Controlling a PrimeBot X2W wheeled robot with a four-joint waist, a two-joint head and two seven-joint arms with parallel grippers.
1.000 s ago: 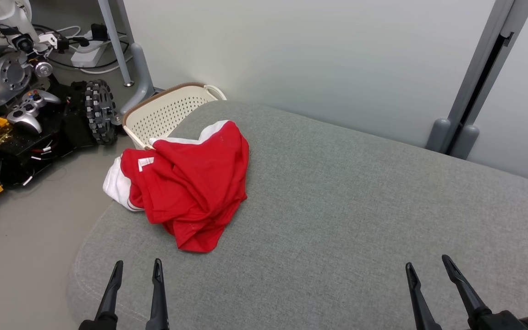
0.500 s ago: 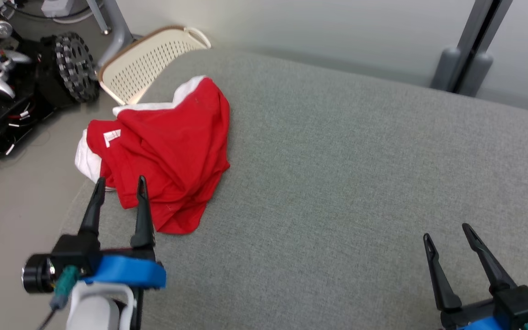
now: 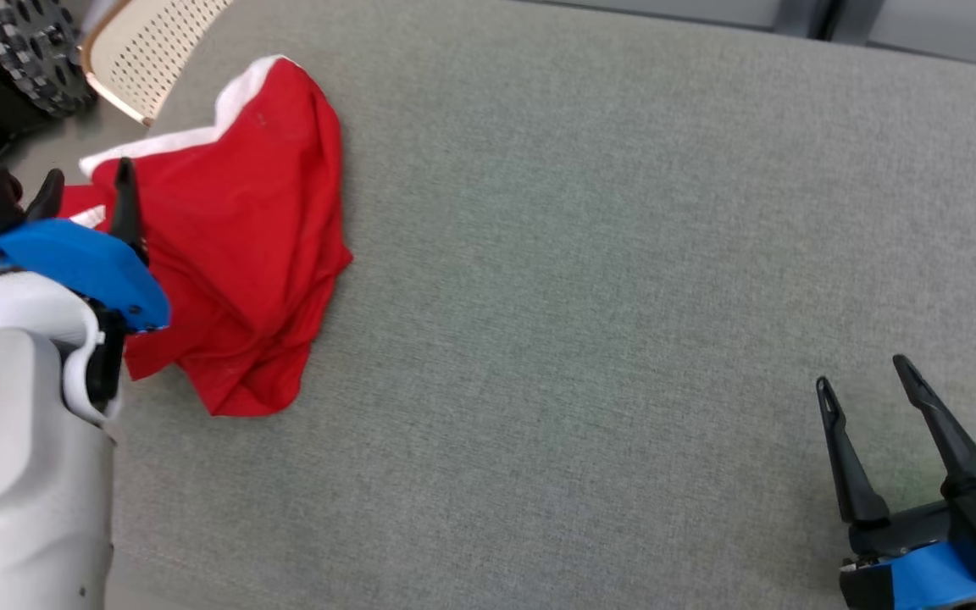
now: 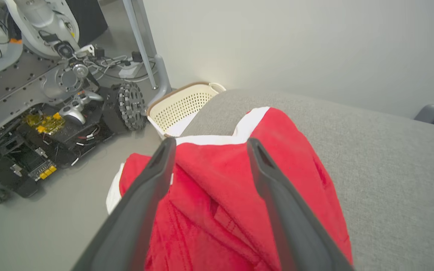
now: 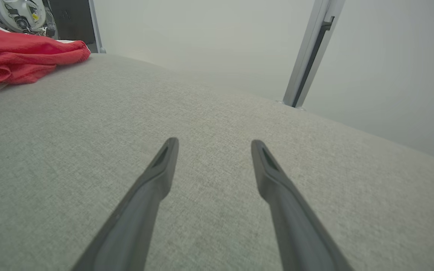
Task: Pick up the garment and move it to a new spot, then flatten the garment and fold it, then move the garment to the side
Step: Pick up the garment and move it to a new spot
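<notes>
The garment [image 3: 234, 246] is a crumpled red shirt with white trim, lying at the left edge of the grey padded surface [image 3: 590, 280]; part of it hangs over that edge. My left gripper [image 3: 88, 180] hovers over the garment's left part, open, with red cloth [image 4: 217, 195] seen between its fingers and nothing gripped. My right gripper [image 3: 865, 373] stands open at the lower right, over bare padding, far from the garment [image 5: 17, 60].
A cream perforated laundry basket [image 4: 181, 109] stands on the floor just beyond the surface's far left corner. Beside it lie a studded wheel [image 4: 129, 106], robot hardware and cables [image 4: 43, 113]. A grey wall and a post [image 5: 307, 56] bound the far side.
The head camera has tilted down and the scene has shifted up in the picture. My left arm has reached forward until its fingers are over the garment. Both grippers stay open.
</notes>
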